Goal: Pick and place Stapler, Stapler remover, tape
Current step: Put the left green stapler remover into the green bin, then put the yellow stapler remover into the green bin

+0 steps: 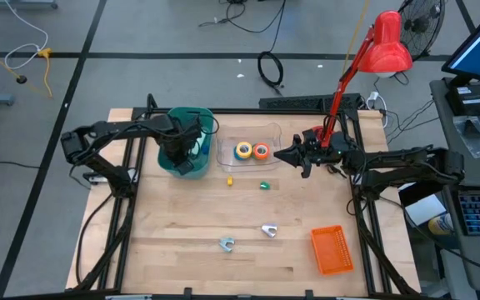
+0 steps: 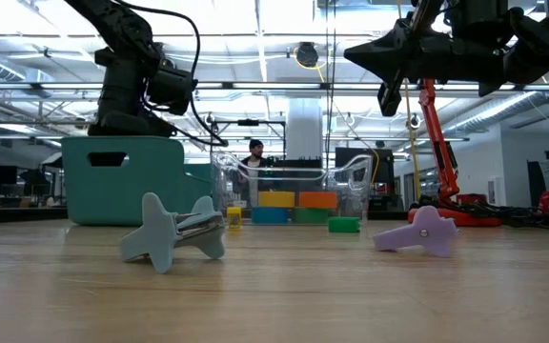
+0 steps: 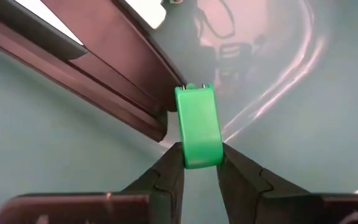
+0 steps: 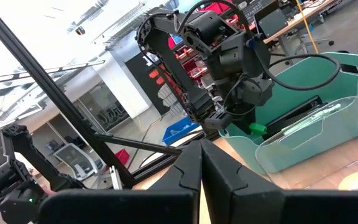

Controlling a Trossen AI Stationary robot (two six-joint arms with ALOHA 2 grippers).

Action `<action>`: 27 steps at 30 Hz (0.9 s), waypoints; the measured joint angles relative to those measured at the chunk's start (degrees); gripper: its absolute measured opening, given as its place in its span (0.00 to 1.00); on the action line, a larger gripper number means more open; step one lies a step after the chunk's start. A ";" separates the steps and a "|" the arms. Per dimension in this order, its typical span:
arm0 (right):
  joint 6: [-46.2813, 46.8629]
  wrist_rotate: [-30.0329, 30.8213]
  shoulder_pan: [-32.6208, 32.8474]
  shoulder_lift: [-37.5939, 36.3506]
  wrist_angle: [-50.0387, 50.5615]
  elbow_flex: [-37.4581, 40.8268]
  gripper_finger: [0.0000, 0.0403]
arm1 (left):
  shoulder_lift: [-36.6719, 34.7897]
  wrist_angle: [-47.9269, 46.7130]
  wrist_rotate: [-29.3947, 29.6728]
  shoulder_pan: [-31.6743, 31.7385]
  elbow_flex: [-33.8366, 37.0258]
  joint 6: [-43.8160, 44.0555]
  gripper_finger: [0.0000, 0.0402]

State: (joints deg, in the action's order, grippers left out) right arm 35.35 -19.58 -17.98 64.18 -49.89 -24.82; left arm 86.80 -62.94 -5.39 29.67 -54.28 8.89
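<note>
My left gripper reaches down into the teal bin and is shut on a small green stapler. A dark stapler lies in the bin beside it. My right gripper hangs shut and empty above the table, just right of the clear container. The tape sits in that container: a yellow roll and an orange roll on top, with a blue roll and a green one under them. Two staple removers lie on the near part of the table. My left gripper pinches the small green stapler by one end between its two fingertips. It comes from above, pointing down into the bin. The stapler sticks out ahead of the fingers, in line with them, its far end beside the dark stapler. Whether it rests on the bin's floor cannot be told.
A small yellow piece and a small green piece lie on the table in front of the clear container. An orange basket stands near the right near corner. A red desk lamp rises at the far right edge.
</note>
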 joint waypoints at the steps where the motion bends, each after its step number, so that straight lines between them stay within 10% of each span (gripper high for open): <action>1: 0.00 -0.02 0.00 0.00 -0.02 0.00 0.00 | 0.00 0.00 -0.33 0.00 0.00 0.00 0.22; 14: -0.04 -0.06 0.00 0.00 -0.01 0.00 0.00 | -0.72 -0.25 1.14 0.27 -0.03 0.29 0.49; 27: -1.60 -0.06 0.00 0.00 -0.03 0.00 0.01 | -6.68 -3.98 2.23 0.55 -14.99 9.41 0.46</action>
State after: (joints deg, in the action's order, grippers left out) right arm 33.75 -19.64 -17.98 64.18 -49.92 -24.82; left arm 80.12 -66.92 -3.16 30.23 -69.27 18.30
